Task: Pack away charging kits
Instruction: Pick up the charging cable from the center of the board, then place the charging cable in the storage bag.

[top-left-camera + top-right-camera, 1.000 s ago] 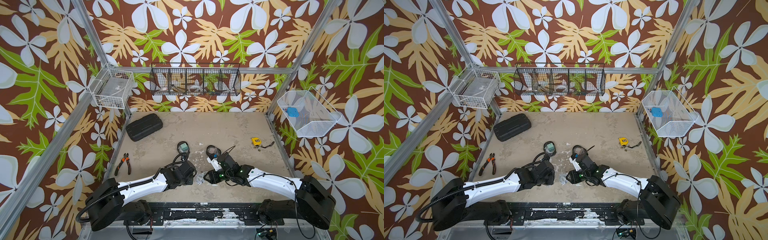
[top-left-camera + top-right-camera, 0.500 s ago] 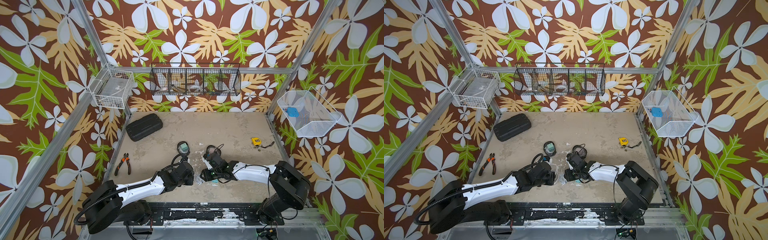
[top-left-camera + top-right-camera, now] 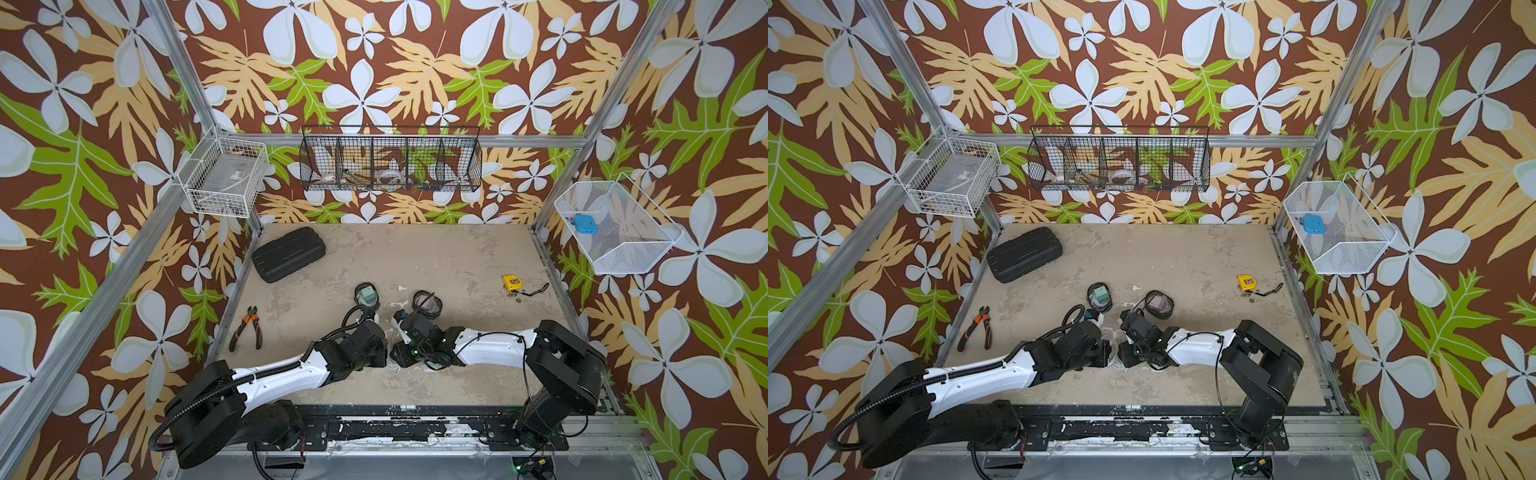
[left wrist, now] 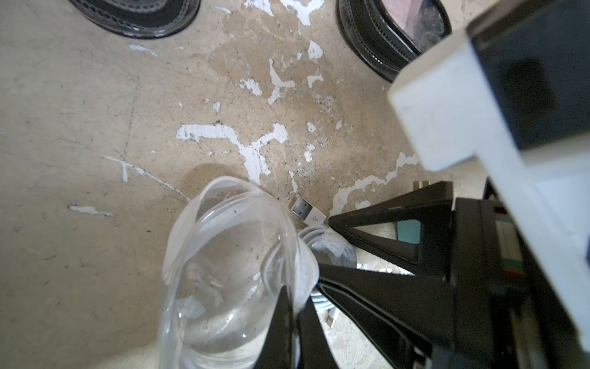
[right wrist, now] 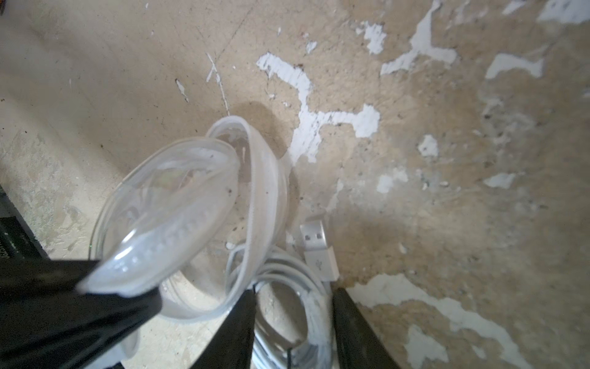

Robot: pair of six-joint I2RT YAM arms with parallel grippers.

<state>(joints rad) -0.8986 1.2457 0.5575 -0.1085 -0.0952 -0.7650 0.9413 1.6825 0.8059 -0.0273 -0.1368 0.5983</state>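
Pinching the clear pouch (image 4: 230,265) rim, my left gripper (image 4: 295,306) keeps it open; right gripper (image 5: 292,319) straddles the coiled cable (image 5: 287,287) (half-closed, unclamped), which could snag the rim.

Two pouches (image 3: 1099,297) beyond both arms

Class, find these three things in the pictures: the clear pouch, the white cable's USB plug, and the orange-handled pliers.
clear pouch (image 4: 223,255), left wrist view, on its see-through side.
USB plug (image 5: 317,247), right wrist view, on its metal and white end.
pliers (image 3: 246,333), in a top view, on the handles.
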